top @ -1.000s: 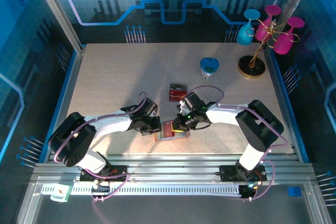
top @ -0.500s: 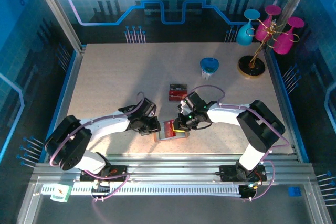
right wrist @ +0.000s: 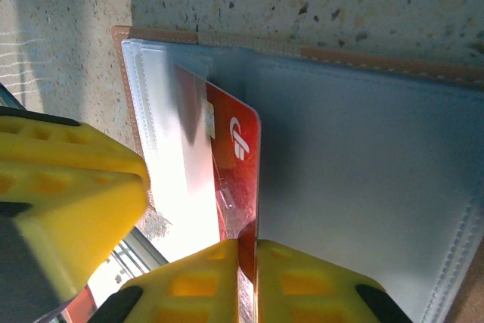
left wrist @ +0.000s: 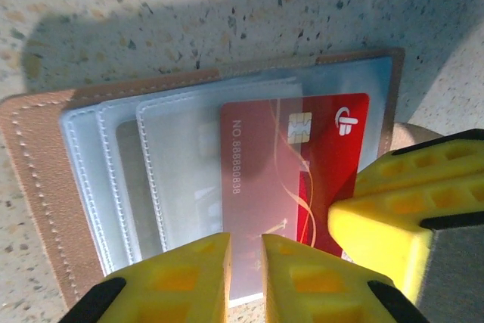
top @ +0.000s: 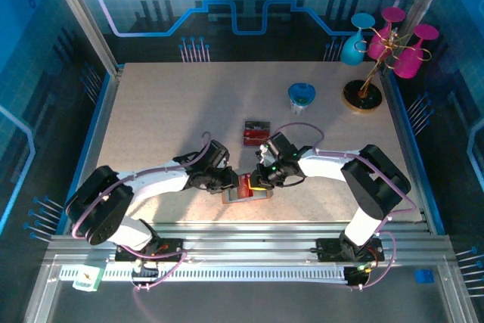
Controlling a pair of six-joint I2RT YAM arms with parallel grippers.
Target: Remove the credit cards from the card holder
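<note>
the card holder (left wrist: 38, 179) lies open on the desk (top: 166, 111). a red card (left wrist: 265, 156) sticks partway out of its clear pocket (left wrist: 181, 156), clamped by the right fingers (right wrist: 181, 285). the left fingers (left wrist: 181, 270) sit a slit apart over the holder's edge; i cannot tell whether they grip anything.

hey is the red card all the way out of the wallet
No, the red card is partly tucked under a clear sleeve of the card holder.
</note>
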